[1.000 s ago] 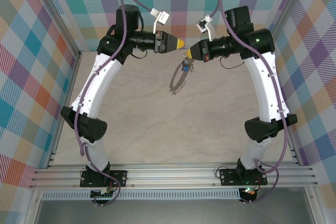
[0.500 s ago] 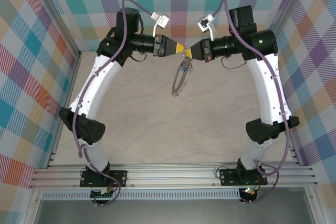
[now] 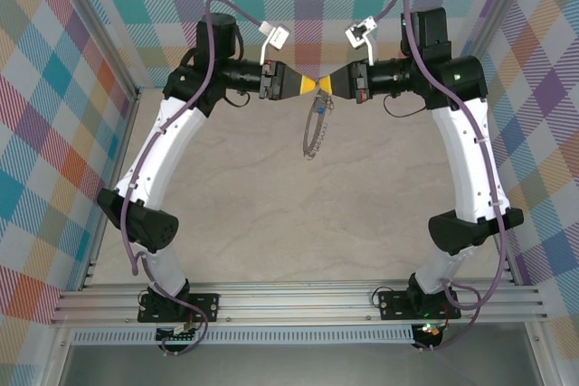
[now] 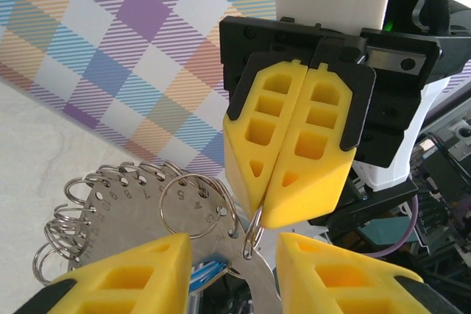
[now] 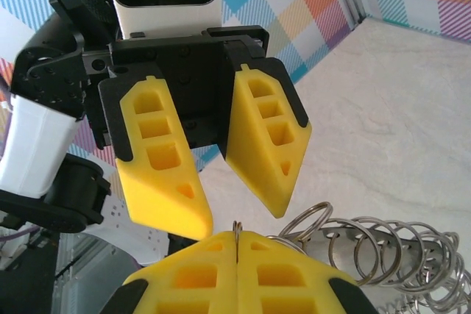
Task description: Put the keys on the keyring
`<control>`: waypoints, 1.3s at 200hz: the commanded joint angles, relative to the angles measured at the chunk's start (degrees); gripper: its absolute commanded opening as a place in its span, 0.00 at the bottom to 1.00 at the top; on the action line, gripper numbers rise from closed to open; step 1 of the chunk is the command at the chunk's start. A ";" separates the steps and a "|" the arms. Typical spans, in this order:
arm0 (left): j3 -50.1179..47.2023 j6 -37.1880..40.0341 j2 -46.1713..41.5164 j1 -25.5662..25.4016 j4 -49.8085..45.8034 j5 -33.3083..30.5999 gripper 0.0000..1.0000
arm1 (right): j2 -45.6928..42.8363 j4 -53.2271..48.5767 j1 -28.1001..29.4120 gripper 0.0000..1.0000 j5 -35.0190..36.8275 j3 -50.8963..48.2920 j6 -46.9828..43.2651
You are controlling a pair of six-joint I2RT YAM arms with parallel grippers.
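Note:
My right gripper [image 3: 327, 88] is shut on one small split ring [image 4: 252, 232] at the end of the keyring [image 3: 313, 133], which hangs below it above the table. In the left wrist view the keyring [image 4: 125, 207] is a silver arc with numbered holes and several small rings. The key's blue head [image 4: 209, 270] hangs against that arc, just below the held ring. My left gripper [image 3: 310, 86] faces the right one tip to tip, open, its fingers [image 5: 165, 182] apart on either side of the held ring's edge [image 5: 237, 227] and touching nothing.
The pale table [image 3: 271, 214] lies well below both grippers. Checked walls [image 3: 63, 88] close in the left, right and far sides. An aluminium rail [image 3: 298, 300] with both arm bases runs along the near edge.
Both grippers have moved only a little, and their tips still almost meet. The keyring has travelled with the right gripper and now hangs more edge-on.

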 commanded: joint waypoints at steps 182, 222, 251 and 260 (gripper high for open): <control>2.11 -2.24 -1.65 -3.13 5.44 3.47 0.07 | -3.29 9.58 -0.40 0.00 -4.30 -4.46 5.16; 2.90 -3.45 -1.72 -3.70 7.31 1.66 0.00 | -3.83 10.38 -0.55 0.07 -3.33 -4.54 5.87; 2.86 -3.99 -2.65 -3.75 9.15 -1.29 0.00 | -7.41 18.29 -3.55 0.40 -2.61 -9.15 11.09; 2.83 -4.81 -2.89 -3.70 10.40 -1.97 0.00 | -9.57 22.95 -5.21 0.43 -3.04 -12.56 14.01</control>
